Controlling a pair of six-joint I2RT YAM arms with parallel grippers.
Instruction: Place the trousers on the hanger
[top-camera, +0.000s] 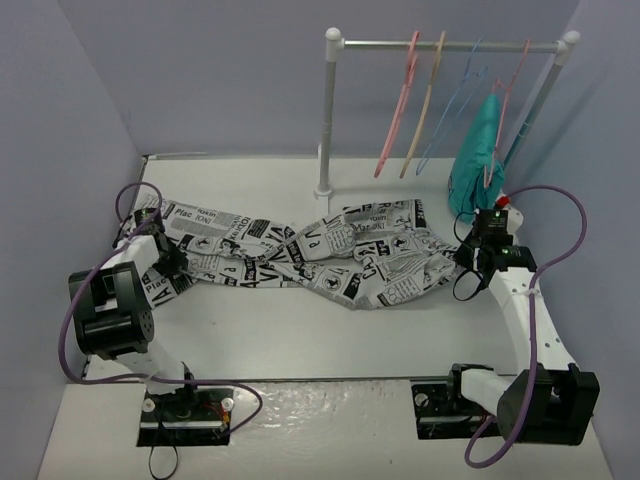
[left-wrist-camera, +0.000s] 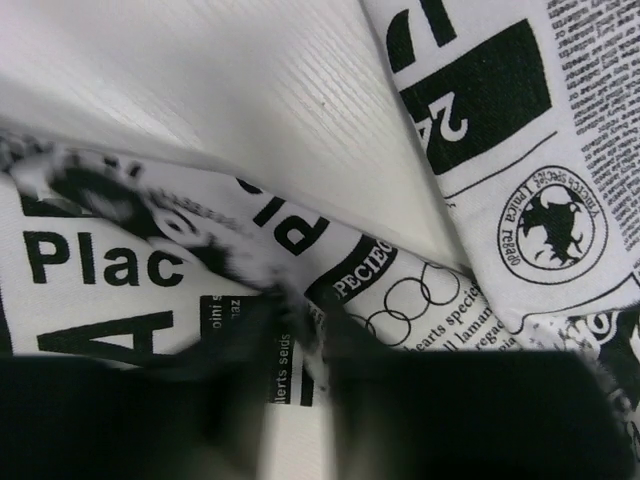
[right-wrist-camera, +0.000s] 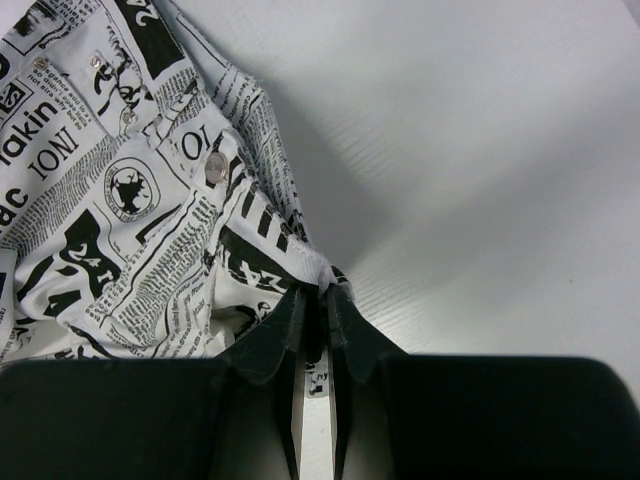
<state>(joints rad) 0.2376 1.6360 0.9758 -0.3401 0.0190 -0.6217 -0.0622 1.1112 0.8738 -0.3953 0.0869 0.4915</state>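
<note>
The right gripper (right-wrist-camera: 315, 300) has its jaws pressed together on the edge of the trousers (top-camera: 320, 262), at the waist end, just below a metal stud (right-wrist-camera: 215, 168) on the band. The left gripper (left-wrist-camera: 300, 350) is at the far leg end; its view is blurred, but the two fingers stand nearly together with a fold of printed cloth pinched between them. Between the two grips the trousers lie stretched across the table (top-camera: 300, 340) from left to right, flat at the left and rumpled and bunched toward the middle and right, with the black headline print facing up. Bare table shows on the near side of the cloth and beyond it. Behind the right half of the trousers stands a white rack (top-camera: 450, 44), its post set on the table near the cloth. On the rail, from left to right, hang the pink hanger (top-camera: 400, 105), empty, just beside it the tan hanger (top-camera: 430, 100), then the thin blue hanger (top-camera: 455, 100), both empty too. At the right end a fourth hanger (top-camera: 515, 75) carries a teal garment (top-camera: 478, 160), which hangs down close above the right gripper.
</note>
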